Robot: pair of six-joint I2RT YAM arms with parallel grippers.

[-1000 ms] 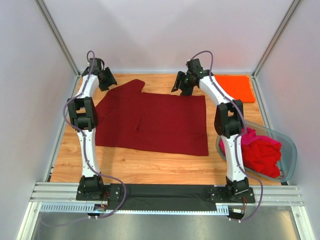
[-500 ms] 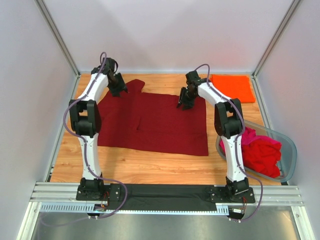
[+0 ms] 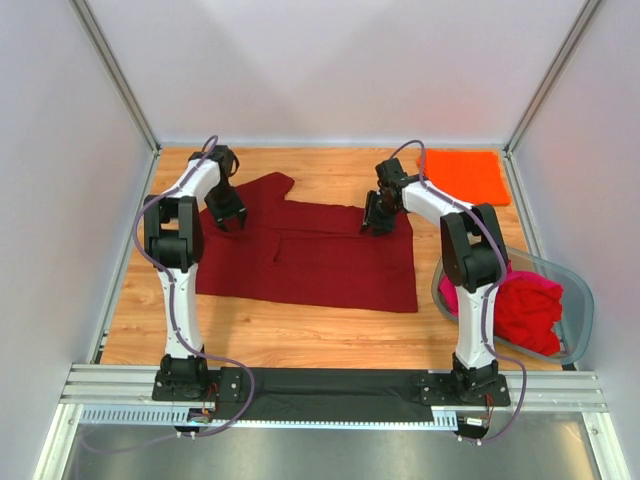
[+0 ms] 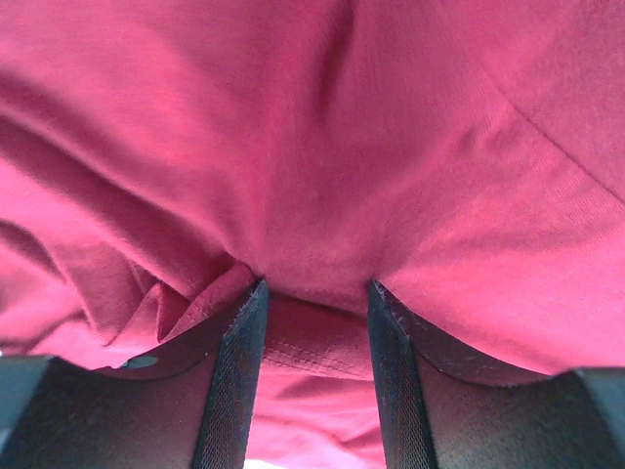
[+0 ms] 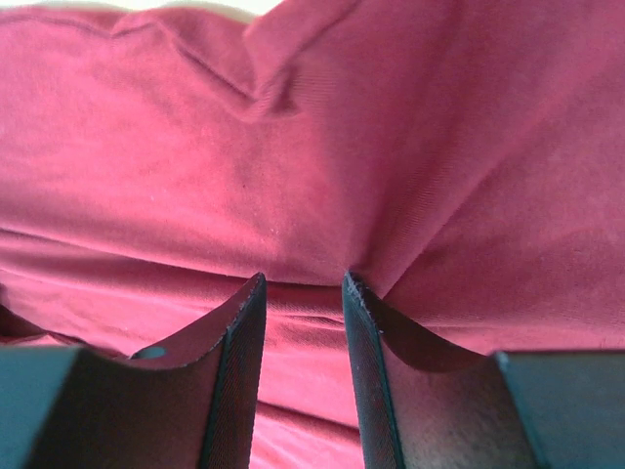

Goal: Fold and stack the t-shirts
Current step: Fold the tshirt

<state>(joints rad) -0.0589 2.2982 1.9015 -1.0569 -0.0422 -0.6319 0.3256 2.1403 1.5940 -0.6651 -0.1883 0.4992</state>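
A wooden table (image 3: 300, 322) seen from above, with two robot arms reaching away from its near edge. A maroon shirt (image 3: 310, 255) lies spread across the middle of the table, mostly flat, with one sleeve pointing to the far left. A grey tub (image 3: 582, 300) sits at the near right, holding bundled red and pink shirts (image 3: 525, 310). An orange shirt (image 3: 465, 175) lies folded flat in the far right corner, apart from the maroon one.

The left claw (image 3: 228, 210) is down on the maroon shirt's far left part, beside the sleeve. Its wrist camera shows the two dark fingers partly closed, standing apart over the maroon cloth, with wrinkles drawn toward the tips. The right claw (image 3: 380, 215) is down at the shirt's far right corner. Its fingers are likewise partly closed and press on the same cloth, which creases toward the tips.
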